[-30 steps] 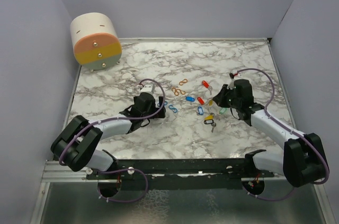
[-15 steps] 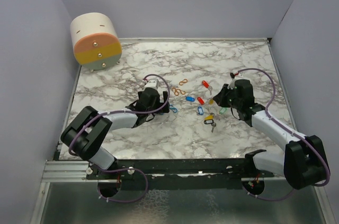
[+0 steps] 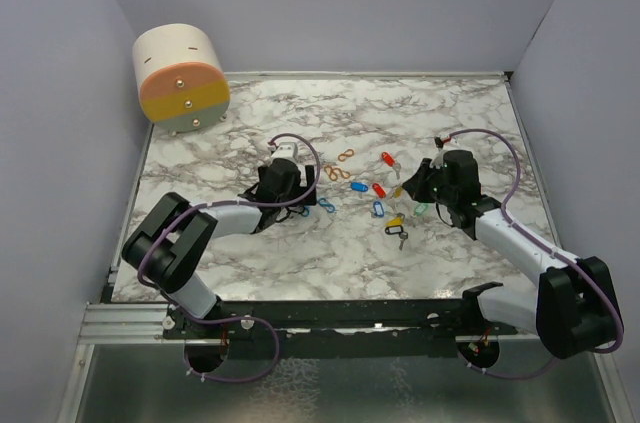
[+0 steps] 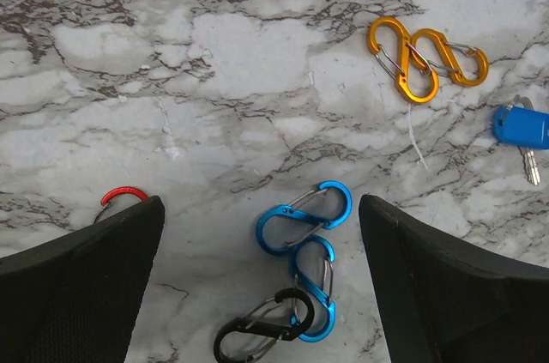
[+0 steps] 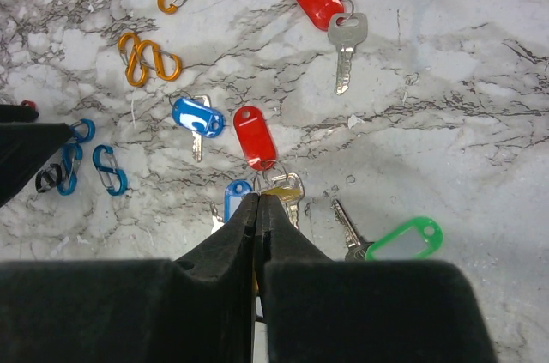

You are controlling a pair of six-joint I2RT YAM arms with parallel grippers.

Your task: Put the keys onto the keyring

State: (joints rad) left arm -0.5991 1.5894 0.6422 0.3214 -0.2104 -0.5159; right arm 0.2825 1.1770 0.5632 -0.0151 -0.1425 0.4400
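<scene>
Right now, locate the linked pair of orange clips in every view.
Top external: linked orange clips near the centre, just below a single orange clip.
Left wrist: linked orange clips upper right.
Right wrist: linked orange clips upper left.
Shared landmark: the blue-tagged key nearest them, at the left wrist's right edge and right wrist's left-centre.

A white, grey-veined marble table [image 3: 420,113] is enclosed by plain lilac walls [image 3: 330,3] on three sides; a black rail [image 3: 330,317] is mounted along its near edge.
</scene>
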